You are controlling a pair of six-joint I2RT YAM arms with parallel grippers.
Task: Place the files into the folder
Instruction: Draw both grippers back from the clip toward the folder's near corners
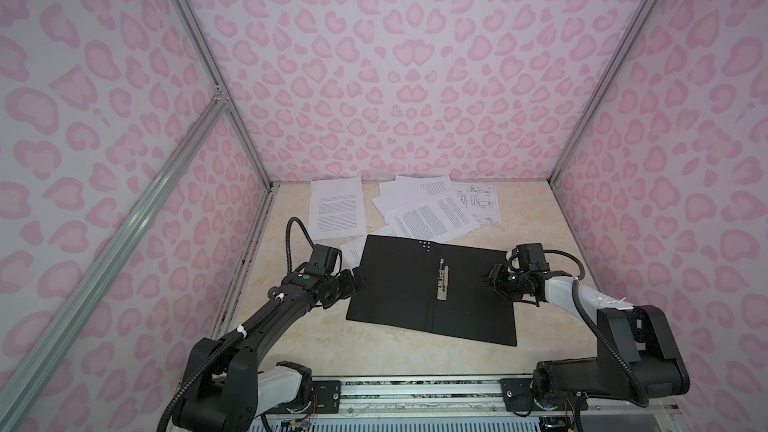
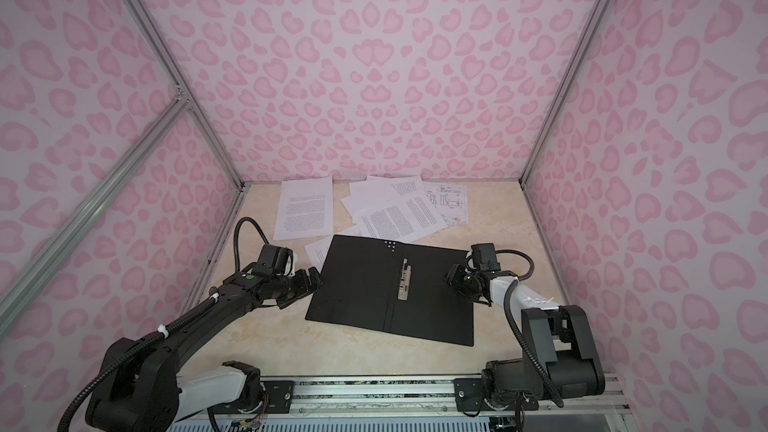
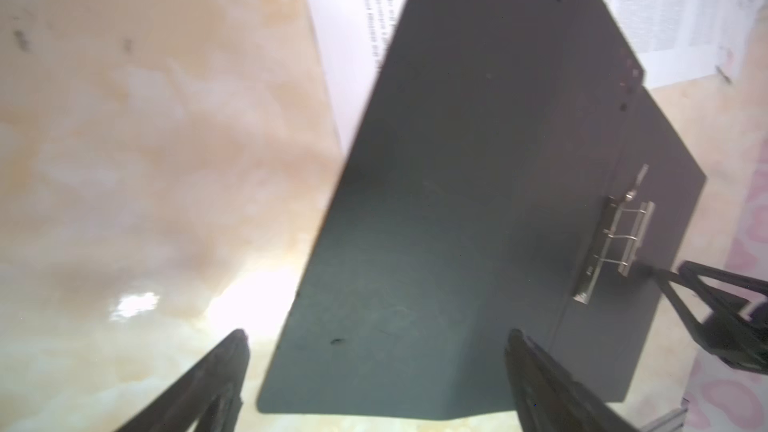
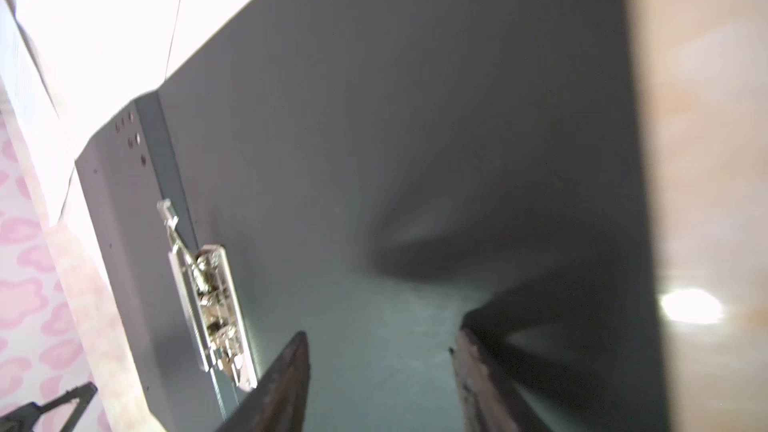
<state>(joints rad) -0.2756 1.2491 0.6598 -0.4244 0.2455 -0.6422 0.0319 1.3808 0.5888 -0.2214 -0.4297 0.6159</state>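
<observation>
The folder [image 1: 399, 288] [image 2: 357, 284] lies open and flat mid-table, black inside up, with its metal clip [image 1: 443, 280] [image 4: 208, 297] along the spine. The files [image 1: 432, 214] [image 2: 395, 214], several white printed sheets, lie scattered behind it. One sheet [image 1: 351, 249] is tucked under the folder's far left corner. My left gripper [image 1: 357, 278] [image 3: 377, 334] stands open at the folder's left edge, holding nothing. Over the right flap [image 4: 374, 160] my right gripper [image 1: 490, 278] [image 4: 381, 336] hovers with jaws apart and nothing between them.
The beige marble table [image 1: 540, 243] is boxed in by pink patterned walls on three sides, with aluminium posts [image 1: 582, 118] at the corners. One sheet [image 1: 336, 207] lies apart at the far left. A metal rail [image 1: 415, 392] runs along the front edge.
</observation>
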